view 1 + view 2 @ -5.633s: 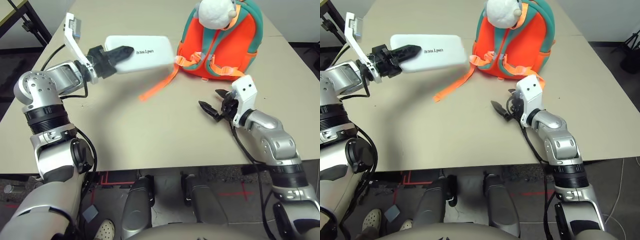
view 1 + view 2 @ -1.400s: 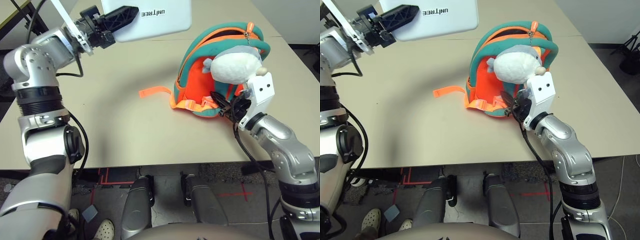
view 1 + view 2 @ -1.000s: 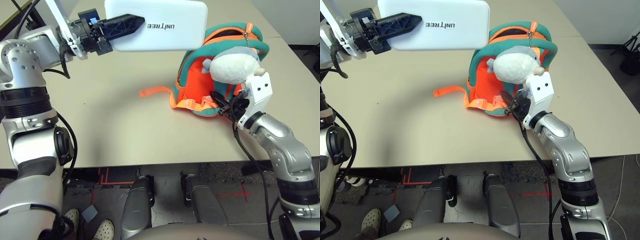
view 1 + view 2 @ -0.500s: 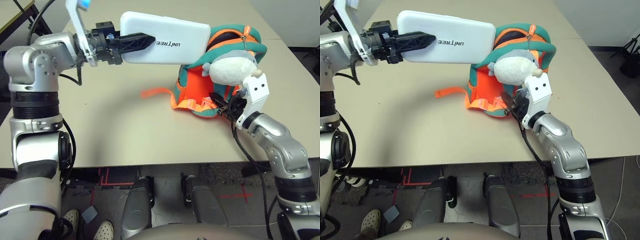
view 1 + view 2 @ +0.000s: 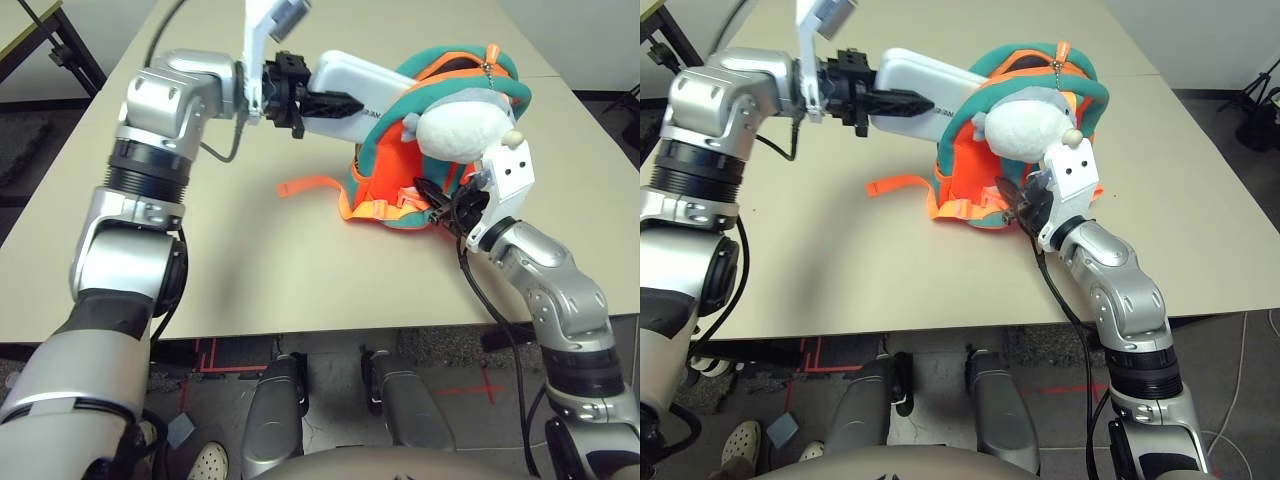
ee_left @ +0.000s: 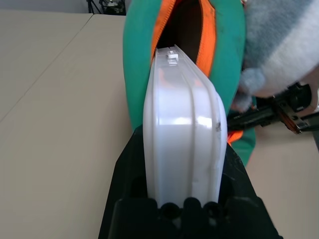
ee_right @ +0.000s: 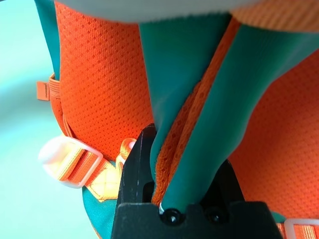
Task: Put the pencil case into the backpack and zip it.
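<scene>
The white pencil case (image 5: 350,82) is tilted, and its far end sits inside the open teal-edged mouth of the orange backpack (image 5: 392,178). My left gripper (image 5: 338,101) is shut on the case's near end, one black finger (image 6: 128,167) on each flat side. In the left wrist view the pencil case (image 6: 183,117) points edge-on into the backpack's dark opening (image 6: 185,30). The backpack stands upright on the table. My right gripper (image 5: 436,196) is at its front right and shut on a teal band of the backpack (image 7: 199,114).
A white-grey plush animal (image 5: 462,126) hangs on the backpack's front, just above my right gripper. An orange webbing strap (image 5: 300,187) trails on the beige table (image 5: 240,260) to the backpack's left. The table edge runs close in front of me.
My left arm has swung the pencil case right and down, and its far end has gone from beside the backpack's top into the opening. The right gripper has closed on the backpack's teal band.
</scene>
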Controlling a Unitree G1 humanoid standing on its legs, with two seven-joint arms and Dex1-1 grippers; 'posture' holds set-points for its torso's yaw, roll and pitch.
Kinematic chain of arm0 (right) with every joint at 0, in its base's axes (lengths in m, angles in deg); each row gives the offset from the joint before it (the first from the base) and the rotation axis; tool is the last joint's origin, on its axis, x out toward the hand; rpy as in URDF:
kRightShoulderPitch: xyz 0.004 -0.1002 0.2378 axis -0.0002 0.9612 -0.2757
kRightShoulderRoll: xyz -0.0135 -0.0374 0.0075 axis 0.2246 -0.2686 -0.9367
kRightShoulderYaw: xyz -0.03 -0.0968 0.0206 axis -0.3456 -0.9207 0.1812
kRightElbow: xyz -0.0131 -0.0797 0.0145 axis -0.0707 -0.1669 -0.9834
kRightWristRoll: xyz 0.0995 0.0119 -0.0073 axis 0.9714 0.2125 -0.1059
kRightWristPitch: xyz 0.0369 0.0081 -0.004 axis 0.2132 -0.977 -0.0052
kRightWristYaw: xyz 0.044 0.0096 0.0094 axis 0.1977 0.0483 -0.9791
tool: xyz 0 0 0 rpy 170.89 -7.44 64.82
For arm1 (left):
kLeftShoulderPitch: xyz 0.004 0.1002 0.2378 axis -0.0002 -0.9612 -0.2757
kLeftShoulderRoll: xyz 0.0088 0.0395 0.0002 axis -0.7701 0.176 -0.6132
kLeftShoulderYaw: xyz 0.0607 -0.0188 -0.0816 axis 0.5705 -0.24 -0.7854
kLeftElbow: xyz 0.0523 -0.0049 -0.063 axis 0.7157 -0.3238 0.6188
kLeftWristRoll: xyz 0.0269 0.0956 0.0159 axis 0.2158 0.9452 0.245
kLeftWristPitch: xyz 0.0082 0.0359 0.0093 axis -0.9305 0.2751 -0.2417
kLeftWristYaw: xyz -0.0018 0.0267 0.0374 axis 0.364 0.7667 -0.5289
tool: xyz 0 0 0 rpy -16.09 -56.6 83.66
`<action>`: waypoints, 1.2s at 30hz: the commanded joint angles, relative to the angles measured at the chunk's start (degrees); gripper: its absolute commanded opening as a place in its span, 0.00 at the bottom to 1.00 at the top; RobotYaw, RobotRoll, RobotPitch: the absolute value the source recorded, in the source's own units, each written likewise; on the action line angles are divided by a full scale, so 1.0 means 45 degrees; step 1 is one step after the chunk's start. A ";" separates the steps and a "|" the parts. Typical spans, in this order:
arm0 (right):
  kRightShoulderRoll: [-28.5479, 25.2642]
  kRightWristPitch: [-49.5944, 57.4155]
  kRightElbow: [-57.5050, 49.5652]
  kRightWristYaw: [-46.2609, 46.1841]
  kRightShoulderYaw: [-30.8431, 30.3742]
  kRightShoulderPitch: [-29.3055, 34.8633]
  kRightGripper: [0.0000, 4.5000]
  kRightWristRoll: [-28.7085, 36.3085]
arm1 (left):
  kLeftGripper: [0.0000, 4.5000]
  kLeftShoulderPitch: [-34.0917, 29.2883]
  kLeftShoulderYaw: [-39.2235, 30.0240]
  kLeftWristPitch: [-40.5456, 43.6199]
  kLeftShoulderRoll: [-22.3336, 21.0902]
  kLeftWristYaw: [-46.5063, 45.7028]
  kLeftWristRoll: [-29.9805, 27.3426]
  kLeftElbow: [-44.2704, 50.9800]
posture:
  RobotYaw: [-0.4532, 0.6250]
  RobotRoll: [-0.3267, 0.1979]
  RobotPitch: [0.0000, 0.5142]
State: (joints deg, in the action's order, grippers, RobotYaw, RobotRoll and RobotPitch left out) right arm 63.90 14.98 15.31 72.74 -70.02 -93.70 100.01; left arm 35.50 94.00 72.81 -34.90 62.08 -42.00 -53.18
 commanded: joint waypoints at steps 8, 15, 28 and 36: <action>0.0124 0.0323 0.0315 0.0009 -0.0570 0.0155 0.15 -0.0293 | 0.27 0.0694 -0.0032 -0.1626 0.2465 0.0376 0.1250 -0.3616 | 0.29 0.62 0.33; 0.0086 0.0314 0.0314 0.0125 -0.0600 0.0122 0.15 -0.0385 | 0.60 0.0855 -0.0612 -0.1964 0.2443 -0.0004 0.1670 -0.4021 | 0.29 0.62 0.34; 0.0104 0.0276 0.0411 0.0302 -0.0821 0.0056 0.15 -0.0470 | 1.00 0.0273 -0.2196 0.0757 -0.0015 -0.0156 0.0624 -0.0046 | 0.30 0.62 0.36; 0.0185 0.0244 0.0498 0.0375 -0.0957 0.0036 0.15 -0.0529 | 1.00 -0.0768 -0.2472 0.2355 -0.1434 -0.0631 0.0332 0.2551 | 0.31 0.62 0.36</action>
State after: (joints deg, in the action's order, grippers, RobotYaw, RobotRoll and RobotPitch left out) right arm 64.57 14.43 15.59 73.70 -72.71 -94.69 97.99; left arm 32.82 83.06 81.95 -40.59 59.55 -39.81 -44.22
